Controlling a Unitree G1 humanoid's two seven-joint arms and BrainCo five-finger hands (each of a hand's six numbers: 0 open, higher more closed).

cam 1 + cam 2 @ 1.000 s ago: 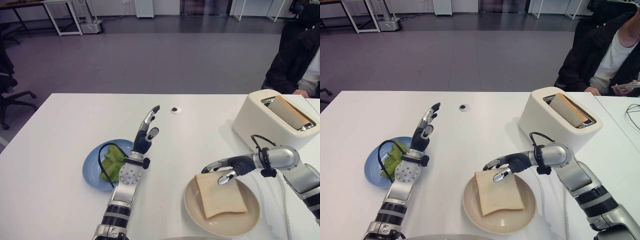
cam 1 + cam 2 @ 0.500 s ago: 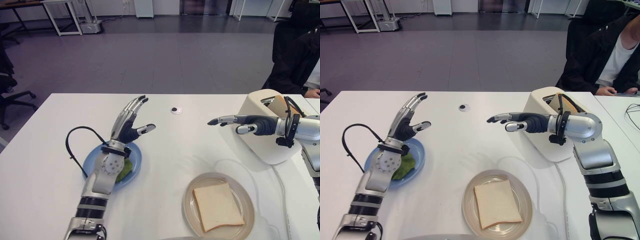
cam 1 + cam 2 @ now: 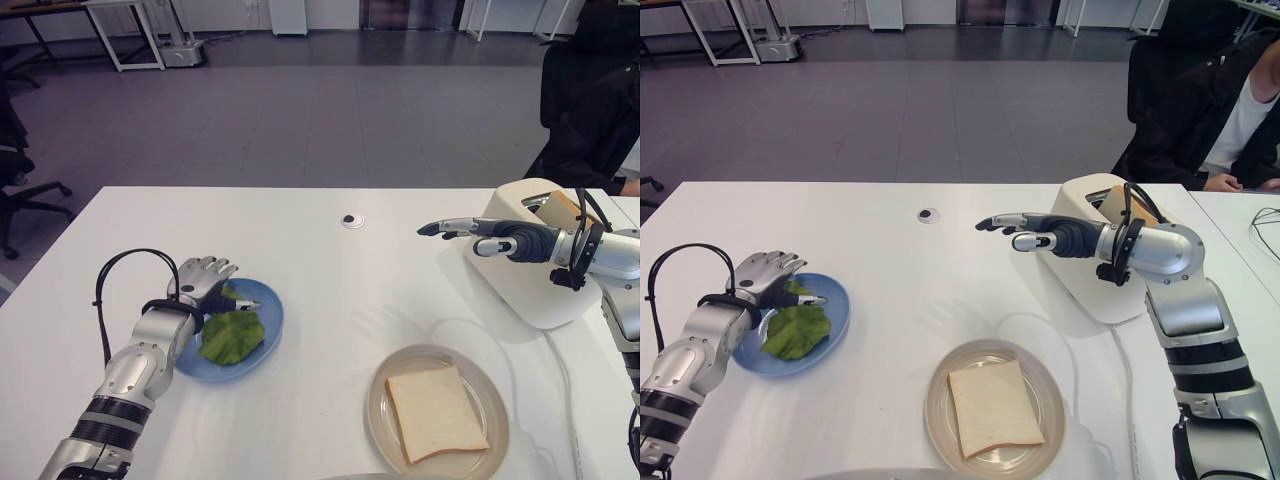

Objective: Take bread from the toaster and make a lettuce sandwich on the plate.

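A white toaster (image 3: pixel 527 283) stands at the table's right with one bread slice (image 3: pixel 563 207) sticking up from its slot. Another bread slice (image 3: pixel 436 412) lies flat on a beige plate (image 3: pixel 380 395) in the front middle. A green lettuce leaf (image 3: pixel 232 335) rests on a blue plate (image 3: pixel 272 312) at the left. My left hand (image 3: pixel 206 278) hovers low, palm down, over the blue plate's left rim with its fingers spread; the thumb reaches toward the lettuce. My right hand (image 3: pixel 472 231) is held in the air just left of the toaster, fingers stretched out and empty.
A small round black-and-white disc (image 3: pixel 352 220) lies near the table's far middle. A white cable (image 3: pixel 561 385) runs from the toaster toward the front edge. A seated person (image 3: pixel 1200 120) is behind the toaster's corner.
My left hand dropped from a raised pose down and left to hover over the blue plate's rim. My right hand rose off the beige plate's bread to beside the toaster, then barely moved.
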